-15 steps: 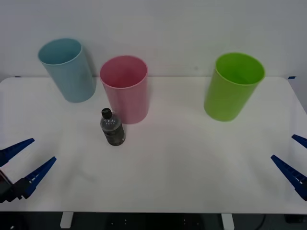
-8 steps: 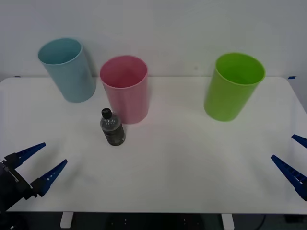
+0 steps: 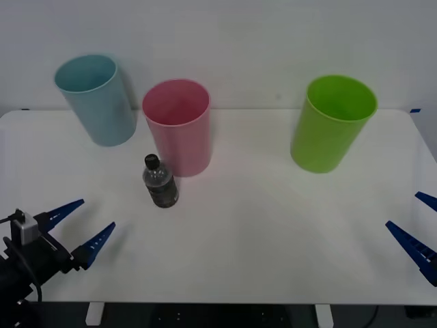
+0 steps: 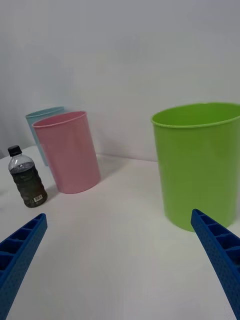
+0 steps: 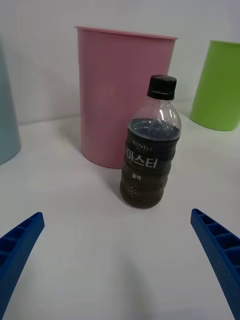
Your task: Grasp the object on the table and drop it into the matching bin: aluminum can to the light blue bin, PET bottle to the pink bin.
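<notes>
Our left gripper (image 3: pixel 80 228) has slid closer to the bottle (image 3: pixel 160 182), jaws wide open and empty, so we are lining up to grab. The bottle stands just in front of the pink bin (image 3: pixel 179 126). That bin crowds it. Our right gripper (image 3: pixel 418 236) waits, open.

The left gripper (image 3: pixel 79 227) has two blue fingers (image 3: pixel 95 244). They are long and thin, and they come to a point at the tip. The fingers have little ribs along them, like tiny steps. Behind them sits a black, boxy wrist part with a small grey block on top and a thin black cable looping beside it. The right gripper (image 3: pixel 425 217) has the same pointed blue fingers (image 3: pixel 410 246) with the same ribs.
</notes>
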`<action>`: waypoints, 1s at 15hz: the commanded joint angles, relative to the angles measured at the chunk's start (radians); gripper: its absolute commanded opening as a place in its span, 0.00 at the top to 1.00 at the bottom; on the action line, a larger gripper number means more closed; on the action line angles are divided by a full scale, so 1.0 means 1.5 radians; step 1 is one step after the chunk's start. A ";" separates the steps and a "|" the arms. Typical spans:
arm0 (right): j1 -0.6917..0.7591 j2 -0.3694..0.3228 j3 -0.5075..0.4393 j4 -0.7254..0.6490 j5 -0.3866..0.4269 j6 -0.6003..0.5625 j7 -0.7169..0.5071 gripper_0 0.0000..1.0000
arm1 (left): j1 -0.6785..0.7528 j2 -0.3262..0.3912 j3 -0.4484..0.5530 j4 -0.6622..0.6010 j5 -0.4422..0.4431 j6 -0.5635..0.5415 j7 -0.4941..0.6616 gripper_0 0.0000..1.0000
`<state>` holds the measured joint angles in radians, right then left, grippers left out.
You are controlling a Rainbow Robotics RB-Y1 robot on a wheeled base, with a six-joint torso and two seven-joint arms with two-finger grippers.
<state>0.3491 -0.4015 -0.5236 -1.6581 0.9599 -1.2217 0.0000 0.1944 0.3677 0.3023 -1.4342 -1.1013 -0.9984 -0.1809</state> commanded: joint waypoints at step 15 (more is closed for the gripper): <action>0.000 0.000 0.000 0.000 0.000 0.000 0.000 0.00 | -0.072 -0.101 -0.096 0.003 -0.079 0.151 0.001 0.00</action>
<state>0.3491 -0.4015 -0.5236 -1.6581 0.9599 -1.2217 0.0000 0.0913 0.2172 0.1674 -1.4317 -1.2196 -0.7834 -0.1786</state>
